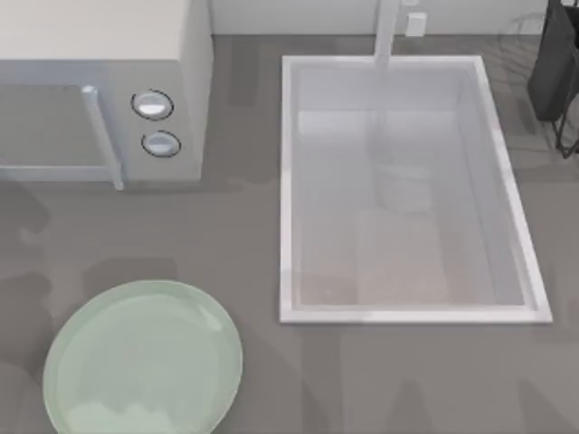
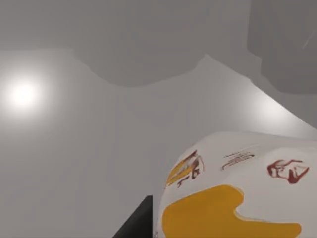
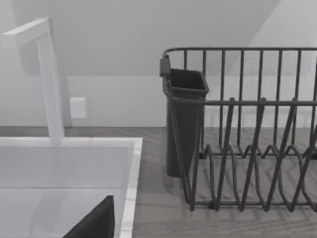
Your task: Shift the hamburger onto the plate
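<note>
The plate [image 1: 143,358], a large round pale mint-green dish, lies at the front left of the table with nothing on it. The hamburger [image 2: 233,198], white with orange-yellow patches and dark red print, looms very close in the left wrist view. A dark edge of my left gripper [image 2: 134,222] sits right beside it; whether it grips the hamburger is hidden. Behind the hamburger is a plain grey surface. A dark edge of my right gripper [image 3: 94,220] shows over the sink's basin, beside its right rim.
A white rectangular sink [image 1: 289,181] with a faucet [image 1: 387,36] fills the middle and right. A microwave [image 1: 99,90] stands at the back left. A dark wire dish rack [image 3: 247,148] with a cutlery cup [image 3: 184,124] stands right of the sink.
</note>
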`<action>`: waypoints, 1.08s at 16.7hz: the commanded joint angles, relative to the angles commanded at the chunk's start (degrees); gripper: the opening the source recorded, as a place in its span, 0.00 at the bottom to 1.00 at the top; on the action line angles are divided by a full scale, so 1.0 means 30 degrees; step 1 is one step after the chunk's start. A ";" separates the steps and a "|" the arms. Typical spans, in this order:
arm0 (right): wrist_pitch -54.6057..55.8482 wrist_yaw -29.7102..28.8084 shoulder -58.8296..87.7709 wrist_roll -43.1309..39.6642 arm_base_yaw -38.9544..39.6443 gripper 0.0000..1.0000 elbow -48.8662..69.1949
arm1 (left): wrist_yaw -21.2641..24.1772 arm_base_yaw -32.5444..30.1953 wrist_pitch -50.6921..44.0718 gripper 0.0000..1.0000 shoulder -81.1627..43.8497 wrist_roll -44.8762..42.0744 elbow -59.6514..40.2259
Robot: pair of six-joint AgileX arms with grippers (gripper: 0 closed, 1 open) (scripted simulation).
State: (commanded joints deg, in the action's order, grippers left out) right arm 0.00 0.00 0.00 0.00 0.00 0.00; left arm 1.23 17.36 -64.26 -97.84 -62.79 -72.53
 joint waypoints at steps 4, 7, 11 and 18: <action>0.0000 0.0000 0.0000 0.0000 0.0000 1.00 0.0000 | -0.0088 -0.0512 -0.0243 0.00 -0.0068 0.1037 0.0282; 0.0000 0.0000 0.0000 0.0000 0.0000 1.00 0.0000 | -0.0306 -0.1864 -0.0778 0.00 -0.0192 0.3907 0.0958; 0.0000 0.0000 0.0000 0.0000 0.0000 1.00 0.0000 | -0.0691 -0.4570 -0.1756 0.00 -0.0524 1.0523 0.2082; 0.0000 0.0000 0.0000 0.0000 0.0000 1.00 0.0000 | -0.1154 -0.9946 -0.3212 0.00 -0.0981 2.7379 0.4258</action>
State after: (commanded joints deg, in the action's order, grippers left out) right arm 0.00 0.00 0.00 0.00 0.00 0.00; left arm -2.23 -12.47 -73.89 -100.78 19.35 -59.75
